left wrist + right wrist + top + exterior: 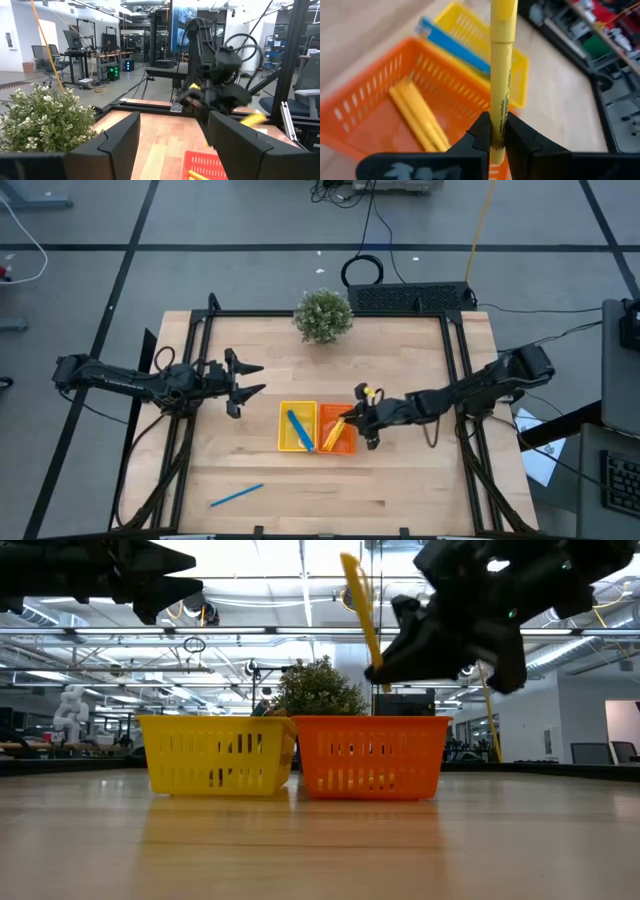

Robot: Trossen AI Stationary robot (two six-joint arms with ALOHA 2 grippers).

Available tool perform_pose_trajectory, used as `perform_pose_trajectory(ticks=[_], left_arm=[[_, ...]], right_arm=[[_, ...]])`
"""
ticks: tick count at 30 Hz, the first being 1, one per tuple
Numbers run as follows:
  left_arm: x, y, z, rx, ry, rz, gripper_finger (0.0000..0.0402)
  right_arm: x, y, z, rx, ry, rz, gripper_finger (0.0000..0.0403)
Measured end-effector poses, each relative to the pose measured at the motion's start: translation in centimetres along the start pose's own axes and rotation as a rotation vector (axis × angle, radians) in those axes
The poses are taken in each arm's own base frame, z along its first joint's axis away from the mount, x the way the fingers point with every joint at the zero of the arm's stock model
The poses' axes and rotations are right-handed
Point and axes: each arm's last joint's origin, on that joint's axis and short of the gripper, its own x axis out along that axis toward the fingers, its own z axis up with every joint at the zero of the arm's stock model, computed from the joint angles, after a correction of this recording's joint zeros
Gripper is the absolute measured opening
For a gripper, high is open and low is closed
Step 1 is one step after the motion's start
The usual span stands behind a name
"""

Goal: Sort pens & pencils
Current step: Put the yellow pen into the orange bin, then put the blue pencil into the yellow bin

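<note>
On the left of the table point(420, 480), the left end effector point(250, 380) hovers with its fingers spread apart and nothing between them, well clear of the trays. A lone blue pen point(237, 496) lies on the wood near the front edge, apart from everything else. In the middle, the yellow tray point(284, 442) holds another blue pen point(299, 430), and the orange tray point(351, 448) touching its right side already holds yellow sticks point(420, 119). Just right of that, the right end effector point(494, 135) is clamped on a yellow pen point(501, 65) — held upright over the orange tray's rim. The step in hand looks like the drop-off: next the fingers should part above the orange tray — then the stray blue pen awaits pickup.
</note>
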Motion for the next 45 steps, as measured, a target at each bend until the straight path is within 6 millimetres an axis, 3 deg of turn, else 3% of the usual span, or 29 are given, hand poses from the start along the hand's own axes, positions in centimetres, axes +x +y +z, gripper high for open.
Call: perform_pose_trajectory(ticks=[5,19,35,45], left_arm=[[0.0,0.0,0.0,0.001,0.005,0.0,0.0241],[0.0,0.0,-0.1,0.002,0.014,0.0,0.0241],[0.0,0.0,-0.1,0.025,0.013,0.001,0.0241],[0.0,0.0,-0.1,0.028,0.012,0.001,0.0241]], right_arm=[[1.4,0.5,-0.3,-0.052,0.086,0.045,0.0024],[1.4,0.3,-0.9,0.116,0.147,0.052,0.0042],[1.2,0.6,-1.8,0.063,0.227,0.091,0.0051],[1.4,0.3,-1.0,0.062,0.151,0.062,0.0052]])
